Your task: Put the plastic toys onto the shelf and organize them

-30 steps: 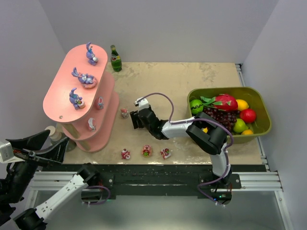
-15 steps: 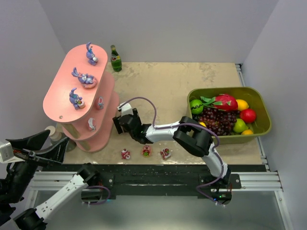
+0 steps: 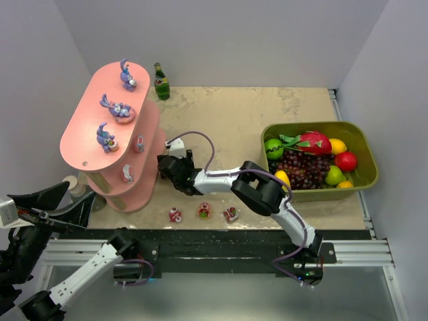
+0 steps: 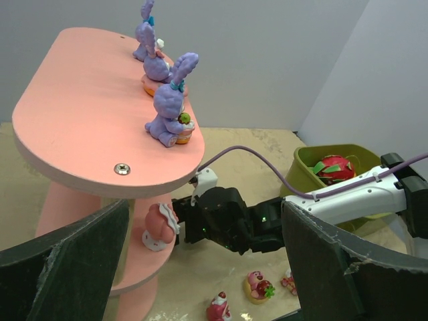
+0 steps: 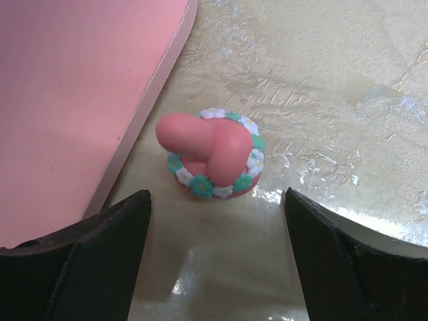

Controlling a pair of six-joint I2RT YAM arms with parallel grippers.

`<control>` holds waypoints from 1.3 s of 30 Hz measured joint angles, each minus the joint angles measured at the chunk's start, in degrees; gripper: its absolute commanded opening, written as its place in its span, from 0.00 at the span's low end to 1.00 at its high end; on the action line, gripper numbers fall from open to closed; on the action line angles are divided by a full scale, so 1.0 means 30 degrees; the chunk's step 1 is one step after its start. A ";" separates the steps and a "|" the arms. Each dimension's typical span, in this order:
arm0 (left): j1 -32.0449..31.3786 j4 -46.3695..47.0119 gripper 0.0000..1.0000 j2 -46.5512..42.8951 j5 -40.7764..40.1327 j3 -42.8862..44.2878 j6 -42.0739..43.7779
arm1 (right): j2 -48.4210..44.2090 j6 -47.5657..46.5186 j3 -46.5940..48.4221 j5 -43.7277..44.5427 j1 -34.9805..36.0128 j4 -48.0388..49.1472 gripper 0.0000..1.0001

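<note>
Spreading wider as I swung in from the open table, my right gripper (image 5: pixel 215 207) now stands with fingers apart, holding nothing, on either side of the pink flower-ringed toy (image 5: pixel 212 155). That toy stands on the table (image 5: pixel 321 87), just beside the shelf (image 5: pixel 73 87) at its bottom edge. I judge it still needs lifting onto a tier.

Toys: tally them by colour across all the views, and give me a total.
Purple bunnies: 3
Small pink, red or white figurines: 6, one of them hidden in the top view
Total: 9
</note>
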 measured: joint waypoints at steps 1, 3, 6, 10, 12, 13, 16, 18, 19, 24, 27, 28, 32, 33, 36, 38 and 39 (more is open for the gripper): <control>0.0000 0.0000 1.00 0.0000 0.0000 0.0000 0.0000 | 0.0124 0.0102 0.0248 0.0117 -0.0022 -0.0153 0.79; 0.0000 0.0000 1.00 0.0000 0.0000 0.0000 0.0000 | 0.0423 0.0379 0.0780 0.0350 -0.0109 -0.0452 0.78; 0.0000 0.0000 1.00 0.0000 0.0000 0.0000 0.0000 | 0.0787 0.0692 0.1341 0.0605 -0.0204 -0.0568 0.75; 0.0000 0.0000 1.00 0.0000 0.0000 0.0000 0.0000 | 0.0874 0.0940 0.1457 0.0976 -0.0248 -0.0605 0.72; 0.0000 0.0000 1.00 0.0000 0.0000 0.0000 0.0000 | 0.0925 0.1013 0.1486 0.1151 -0.0255 -0.0605 0.70; 0.0000 0.0000 1.00 0.0000 0.0000 0.0000 0.0000 | 0.0976 0.1027 0.1545 0.1290 -0.0255 -0.0605 0.69; 0.0000 0.0000 0.99 0.0000 0.0000 0.0000 0.0000 | 0.1107 0.1035 0.1749 0.1486 -0.0255 -0.0612 0.67; 0.0000 0.0000 0.99 0.0000 0.0000 0.0000 0.0000 | 0.1115 0.1042 0.1821 0.1479 -0.0262 -0.0736 0.67; 0.0000 0.0000 1.00 0.0000 0.0000 0.0000 0.0000 | 0.1137 0.1035 0.1894 0.1486 -0.0262 -0.0838 0.66; 0.0000 0.0000 1.00 0.0000 0.0000 0.0000 0.0000 | 0.1661 0.1005 0.2790 0.1566 -0.0321 -0.1166 0.65; 0.0000 0.0000 1.00 0.0000 0.0000 0.0000 0.0000 | 0.1792 0.1020 0.3053 0.1690 -0.0335 -0.1297 0.62; 0.0000 0.0000 1.00 0.0000 0.0000 0.0000 0.0000 | 0.1829 0.1020 0.3111 0.1770 -0.0335 -0.1406 0.58; 0.0000 0.0000 0.99 0.0000 0.0000 0.0000 0.0000 | 0.1960 0.1042 0.3293 0.2047 -0.0342 -0.1530 0.40; 0.0000 0.0000 1.00 0.0000 0.0000 0.0000 0.0000 | 0.1960 0.1064 0.3293 0.2076 -0.0342 -0.1566 0.36; 0.0000 0.0000 0.99 0.0000 0.0000 0.0000 0.0000 | 0.1960 0.1107 0.3293 0.2149 -0.0357 -0.1552 0.22; 0.0000 0.0000 0.99 0.0000 -0.0007 0.0000 0.0000 | 0.1960 0.1093 0.3293 0.2164 -0.0357 -0.1530 0.17; 0.0000 0.0000 0.99 0.0000 0.0000 0.0000 0.0000 | 0.1960 0.1078 0.3293 0.2171 -0.0357 -0.1530 0.15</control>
